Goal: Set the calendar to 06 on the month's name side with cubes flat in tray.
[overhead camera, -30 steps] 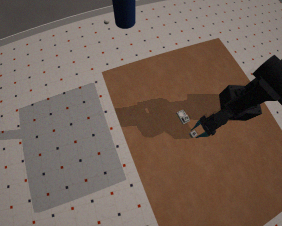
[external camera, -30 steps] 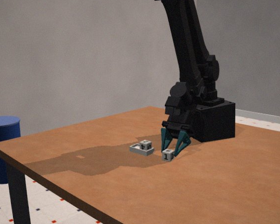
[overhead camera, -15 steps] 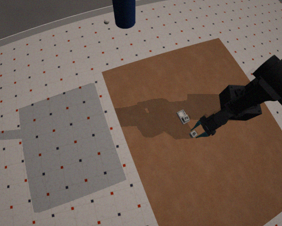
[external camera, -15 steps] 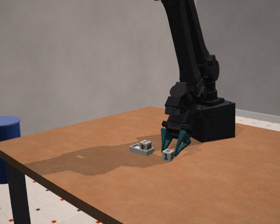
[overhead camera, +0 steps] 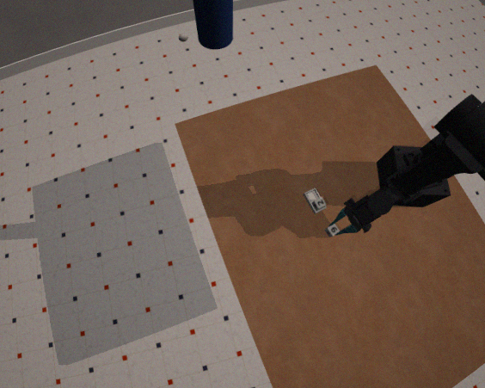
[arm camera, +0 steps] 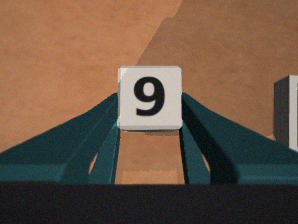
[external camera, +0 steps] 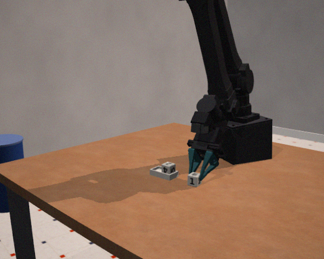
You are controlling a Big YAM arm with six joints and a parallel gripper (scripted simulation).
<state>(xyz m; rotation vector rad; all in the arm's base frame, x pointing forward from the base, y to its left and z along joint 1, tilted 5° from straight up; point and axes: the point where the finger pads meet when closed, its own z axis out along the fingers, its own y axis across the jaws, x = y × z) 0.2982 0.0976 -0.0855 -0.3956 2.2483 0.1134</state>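
the pincer (overhead camera: pixel 334 229) (external camera: pixel 196 176) (arm camera: pixel 149 103) is partly open, its two teal fingers drawn in to the width of a white number cube (overhead camera: pixel 333 230) (external camera: pixel 193 180) (arm camera: pixel 150 98), which it has hold of by two opposite sides, one fingertip against each. the gripped cube is low at the tabletop (overhead camera: pixel 351 297) (external camera: pixel 220 212) (arm camera: pixel 60 44), outside the tray; whether its underside touches the wood i cannot tell. its top digit reads as a 9 in the wrist view, and a 1 shows on the side turned to the exterior view. the small pale tray (overhead camera: pixel 309 204) (external camera: pixel 159 173) (arm camera: pixel 285 114) sits flat on the table near the pincer, to the right of it in the wrist view and apart from both fingers. the other cube (overhead camera: pixel 318 204) (external camera: pixel 168 167) is in that tray, at the end nearer the pincer, with a 2 on top and a 4 and a 5 on the two sides seen from outside; the tray's other end has room beside it. so the date is not set, with only one cube in the tray. behind the pincer, the black arm (overhead camera: pixel 452 150) (external camera: pixel 207 39) reaches back over its box-shaped base (overhead camera: pixel 437 191) (external camera: pixel 254 143). a blue cylinder (overhead camera: pixel 214 16) (external camera: pixel 4 169) stands on the floor well apart from the pincer, beyond the table.
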